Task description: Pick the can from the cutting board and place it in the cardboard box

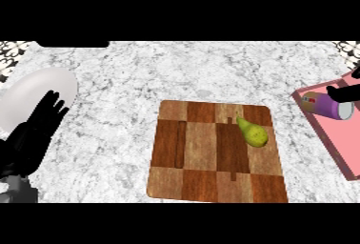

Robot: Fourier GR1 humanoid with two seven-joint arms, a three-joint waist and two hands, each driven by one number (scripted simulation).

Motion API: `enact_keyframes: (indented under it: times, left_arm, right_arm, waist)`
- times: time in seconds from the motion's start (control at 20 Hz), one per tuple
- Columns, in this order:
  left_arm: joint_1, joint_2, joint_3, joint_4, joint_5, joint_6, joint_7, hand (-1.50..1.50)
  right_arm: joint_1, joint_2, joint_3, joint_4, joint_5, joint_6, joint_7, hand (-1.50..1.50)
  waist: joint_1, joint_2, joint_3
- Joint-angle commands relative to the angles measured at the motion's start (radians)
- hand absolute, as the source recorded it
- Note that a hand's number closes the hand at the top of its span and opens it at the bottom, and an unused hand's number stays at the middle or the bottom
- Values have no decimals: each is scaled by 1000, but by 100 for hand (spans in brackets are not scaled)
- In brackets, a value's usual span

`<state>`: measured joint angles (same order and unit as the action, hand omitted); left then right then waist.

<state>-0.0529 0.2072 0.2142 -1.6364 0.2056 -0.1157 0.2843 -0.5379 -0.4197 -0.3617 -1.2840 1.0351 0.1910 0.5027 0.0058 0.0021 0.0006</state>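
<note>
With the can (pixel 325 105) lying over the pink box (pixel 337 143) and your right hand (pixel 345 91) curled on it, lower it flat inside the walls before opening; the left hand (pixel 35 128) rests open.

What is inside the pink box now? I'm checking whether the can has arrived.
The purple can is on its side over the box, not yet inside, the right hand touching it. The box's far end is out of view.
</note>
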Motion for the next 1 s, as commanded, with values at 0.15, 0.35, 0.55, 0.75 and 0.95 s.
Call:
enact_keyframes:
  times: [0.15, 0.35, 0.55, 0.75, 0.95]
  left_arm:
    - [6, 5, 17, 9, -1, -5, -4, 0]
    - [24, 7, 20, -25, 16, -17, 11, 0]
    - [44, -5, 10, -28, 13, -16, 13, 0]
    - [23, -19, 23, 5, -5, 7, -33, 0]
    - [29, -24, 2, -18, -21, 4, -29, 0]
  right_arm:
    - [115, 3, -33, 24, -106, -31, -139, -150]
    - [76, 61, -56, 38, -129, -211, -203, -150]
    - [31, 105, -208, -52, -265, -314, -165, -150]
    - [103, 119, -307, -139, -407, -338, -235, -150]
    - [123, 42, -377, -204, -516, -259, -188, -150]
  waist:
    - [-7, -2, -1]
    - [-1, -1, 0]
    - [-12, -6, 1]
    - [-27, -6, 0]
    - [-17, -5, -1]
